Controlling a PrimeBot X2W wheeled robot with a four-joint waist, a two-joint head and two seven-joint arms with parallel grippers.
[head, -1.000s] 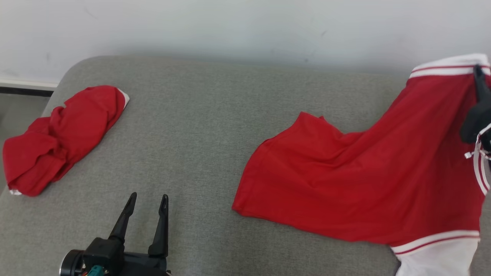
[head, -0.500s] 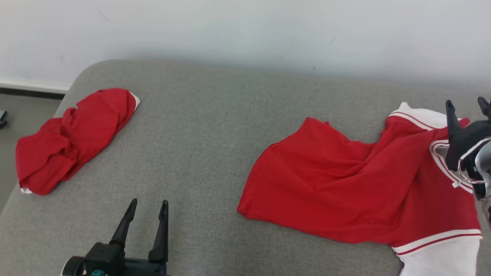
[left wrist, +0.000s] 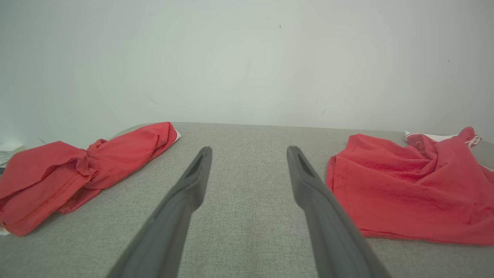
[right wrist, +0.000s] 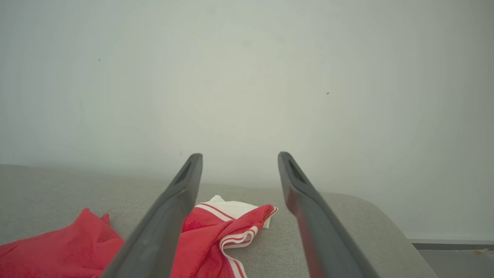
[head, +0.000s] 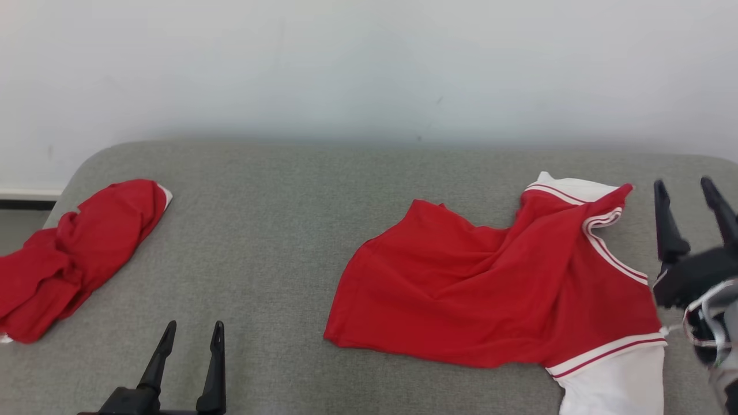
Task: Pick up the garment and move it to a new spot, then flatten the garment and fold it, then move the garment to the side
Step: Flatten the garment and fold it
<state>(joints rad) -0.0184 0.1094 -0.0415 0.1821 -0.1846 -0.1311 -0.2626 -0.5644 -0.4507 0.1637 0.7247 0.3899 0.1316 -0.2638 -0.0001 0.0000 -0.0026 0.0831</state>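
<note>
Two pieces of red cloth lie on the one grey cushion (head: 277,230), and two grippers stand over it. A single pale wall (head: 346,69) runs behind, at 12 o'clock.

The garment (head: 490,294), red with white striped trim, lies loosely spread and wrinkled at about 4 o'clock on the cushion. It has one white panel at its 5 o'clock corner and a second white-trimmed edge flopped over at its 1 o'clock corner. The red bundle (head: 75,253) sits crumpled at 9 o'clock, well apart from the garment and near the cushion's edge.

The left gripper (head: 194,327) stands at 7 o'clock, its two fingers apart with nothing between them, above bare cushion between the two cloths. The right gripper (head: 683,184) stands at 3 o'clock, just beside the garment's trimmed edge. Its two fingers are spread, with wall, cushion and the garment's far corner showing between them.

A second ago the right gripper was clamped on the garment's white-banded end and held it up, so the cloth hung in a slope. Now that end has dropped onto the cushion in folds, the fingers have let go, and the gripper stands clear at the garment's 3 o'clock side. The camera itself has tipped, so the cushion sits lower in the head view. The bundle and the left gripper keep their places on the cushion.
</note>
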